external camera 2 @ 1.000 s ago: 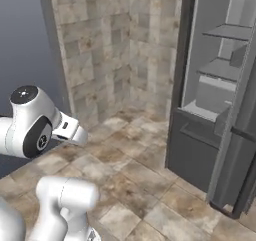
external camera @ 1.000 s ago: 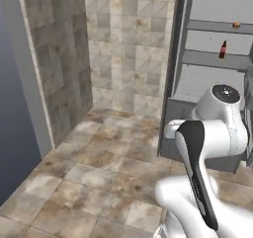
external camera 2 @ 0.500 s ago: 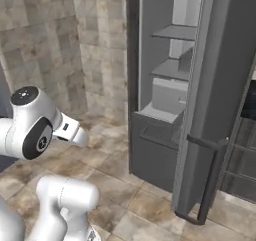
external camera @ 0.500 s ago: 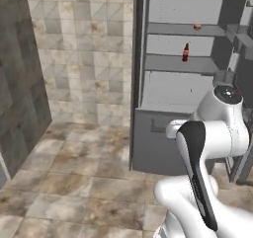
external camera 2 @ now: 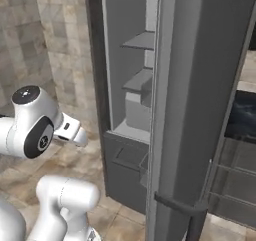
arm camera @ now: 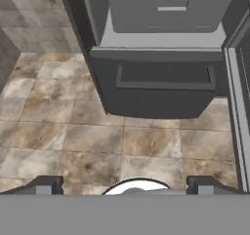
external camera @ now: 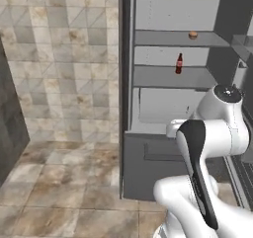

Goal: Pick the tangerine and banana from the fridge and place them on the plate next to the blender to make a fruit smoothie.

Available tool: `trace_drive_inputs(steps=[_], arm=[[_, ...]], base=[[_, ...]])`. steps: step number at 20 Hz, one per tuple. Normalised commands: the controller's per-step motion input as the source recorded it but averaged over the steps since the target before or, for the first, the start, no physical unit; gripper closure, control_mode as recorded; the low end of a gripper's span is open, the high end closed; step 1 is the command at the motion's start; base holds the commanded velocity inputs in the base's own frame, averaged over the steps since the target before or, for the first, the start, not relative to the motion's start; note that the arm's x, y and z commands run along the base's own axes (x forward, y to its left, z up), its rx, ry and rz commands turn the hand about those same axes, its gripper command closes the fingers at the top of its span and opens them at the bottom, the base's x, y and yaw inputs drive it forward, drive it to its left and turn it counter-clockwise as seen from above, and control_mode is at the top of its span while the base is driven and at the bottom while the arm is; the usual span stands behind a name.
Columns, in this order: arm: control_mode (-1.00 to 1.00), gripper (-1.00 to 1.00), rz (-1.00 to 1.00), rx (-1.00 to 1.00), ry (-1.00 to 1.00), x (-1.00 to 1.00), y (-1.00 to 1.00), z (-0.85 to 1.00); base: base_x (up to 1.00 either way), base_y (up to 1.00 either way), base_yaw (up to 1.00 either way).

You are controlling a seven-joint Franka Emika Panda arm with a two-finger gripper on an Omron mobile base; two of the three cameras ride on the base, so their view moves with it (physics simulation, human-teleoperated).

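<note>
1. Presently the fridge [external camera: 148, 133] stands open ahead; its door [external camera 2: 200, 110] swings out on the right, near the base.
2. On an upper shelf sits the tangerine [external camera: 193, 34]; one shelf lower stands a dark bottle [external camera: 179, 63].
3. Gripper [arm camera: 125, 190]: jaws spread wide, holding and touching nothing, above the tiled floor [arm camera: 58, 131].
4. Hand view shows the light drawer [arm camera: 171, 7].

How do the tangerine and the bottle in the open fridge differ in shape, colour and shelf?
The tangerine is small, round and orange; the bottle is tall, narrow and dark with red. The tangerine sits on the higher shelf, the bottle stands upright one shelf lower. Both are inside the fridge, toward the right.
</note>
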Motion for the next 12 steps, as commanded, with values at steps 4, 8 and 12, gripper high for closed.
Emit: trace_drive_inputs(steps=[4,8,12], arm=[[1.0,-1.0,0.0,0.0,0.0,0.0,0.0,0.0],[1.0,-1.0,0.0,0.0,0.0,0.0,0.0,0.0],[1.0,-1.0,0.0,0.0,0.0,0.0,0.0,0.0]], base=[[0.72,0.25,-0.26],[0.6,0.36,-0.31],[0.7,0.24,-0.33]])
